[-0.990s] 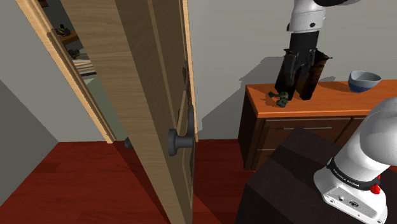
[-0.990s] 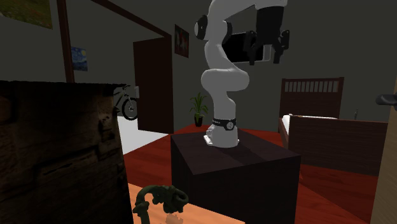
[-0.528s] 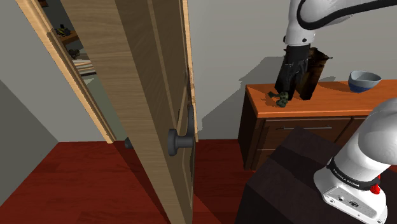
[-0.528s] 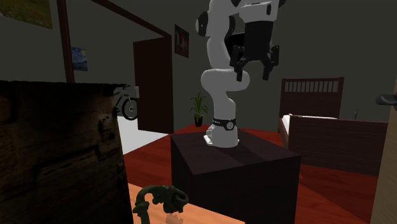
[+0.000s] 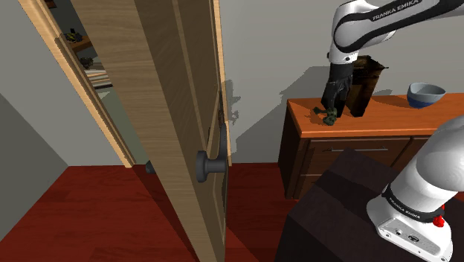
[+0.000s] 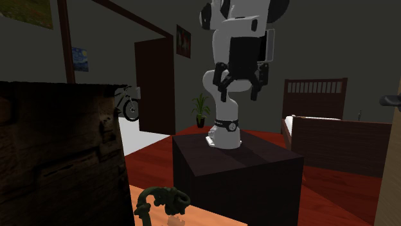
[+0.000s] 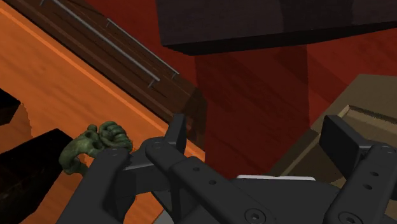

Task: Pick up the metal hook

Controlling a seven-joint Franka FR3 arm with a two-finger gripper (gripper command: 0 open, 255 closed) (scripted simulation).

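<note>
The end effector [image 5: 332, 107] hangs above the orange tabletop [image 5: 387, 119], its fingers [image 7: 176, 135] wide apart with nothing between them. In the shoulder view, the dark green hook [image 5: 325, 114] lies on the tabletop at its seven o'clock, beside a dark box [image 5: 366, 85].

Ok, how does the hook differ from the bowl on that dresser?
The hook is dark green and knobbly; the bowl is smooth blue-grey. The hook is smaller and lies beside the dark box; the bowl stands upright, apart toward the shoulder view's right. Both rest on the dresser's orange top.
</note>
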